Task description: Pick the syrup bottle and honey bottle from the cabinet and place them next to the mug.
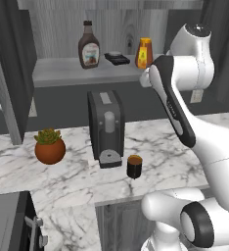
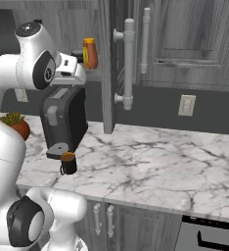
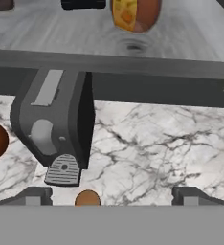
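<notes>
The tall brown syrup bottle [image 1: 88, 46] stands at the left of the cabinet shelf [image 1: 67, 72]. The orange honey bottle [image 1: 144, 54] [image 2: 90, 53] stands at the shelf's right end; in the hand view the honey bottle [image 3: 135, 14] sits at the top edge. My gripper [image 3: 111, 198] is open and holds nothing. It hovers just in front of the shelf near the honey bottle, apart from it. The dark mug [image 1: 134, 166] [image 2: 68, 163] stands on the marble counter in front of the coffee machine, and its top [image 3: 87, 197] shows between my fingertips.
A dark grey coffee machine [image 1: 105, 127] stands on the counter [image 1: 175, 157] below the shelf. A terracotta plant pot [image 1: 50, 147] sits to its left. A small black item [image 1: 116, 58] lies on the shelf between the bottles. An open cabinet door with a long handle [image 2: 128, 63] hangs to the right.
</notes>
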{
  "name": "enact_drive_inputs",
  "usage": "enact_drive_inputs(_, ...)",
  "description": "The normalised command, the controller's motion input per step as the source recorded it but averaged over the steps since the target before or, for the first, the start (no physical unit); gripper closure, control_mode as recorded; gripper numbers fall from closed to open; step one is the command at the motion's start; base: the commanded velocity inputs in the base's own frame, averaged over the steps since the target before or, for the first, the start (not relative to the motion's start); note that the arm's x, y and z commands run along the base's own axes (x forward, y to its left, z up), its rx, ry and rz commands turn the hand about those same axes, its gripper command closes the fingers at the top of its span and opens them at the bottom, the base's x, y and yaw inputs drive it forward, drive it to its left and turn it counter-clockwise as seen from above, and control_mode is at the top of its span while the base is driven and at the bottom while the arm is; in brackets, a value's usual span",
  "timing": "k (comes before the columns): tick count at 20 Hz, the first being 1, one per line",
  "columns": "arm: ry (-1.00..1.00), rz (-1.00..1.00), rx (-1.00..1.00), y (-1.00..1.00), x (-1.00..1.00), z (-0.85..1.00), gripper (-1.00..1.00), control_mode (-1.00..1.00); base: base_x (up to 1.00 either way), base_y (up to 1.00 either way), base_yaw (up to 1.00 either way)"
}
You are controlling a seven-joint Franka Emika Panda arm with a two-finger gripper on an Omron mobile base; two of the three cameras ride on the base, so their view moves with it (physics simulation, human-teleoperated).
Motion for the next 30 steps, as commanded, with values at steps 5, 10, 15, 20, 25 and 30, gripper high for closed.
enact_drive_inputs(5, -0.16, -0.08, 0.0, 0.0, 0.01, 0.38, -1.0, -1.0, 0.0, 0.0, 0.0)
enact_drive_inputs(10, -0.16, -0.1, 0.0, 0.0, 0.1, 0.4, -1.0, -1.0, 0.0, 0.0, 0.0)
enact_drive_inputs(15, -0.15, -0.06, 0.04, 0.0, 0.14, 0.34, -1.0, -1.0, 0.0, 0.0, 0.0)
enact_drive_inputs(20, -0.12, 0.0, 0.11, -0.11, 0.11, 0.15, -1.0, -1.0, 0.0, 0.0, 0.0)
enact_drive_inputs(25, -0.06, 0.0, 0.08, -0.21, 0.01, 0.0, -1.0, -1.0, 0.0, 0.0, 0.0)
enact_drive_inputs(30, 0.0, 0.0, 0.0, -0.02, 0.26, 0.0, -1.0, -1.0, 0.0, 0.0, 0.0)
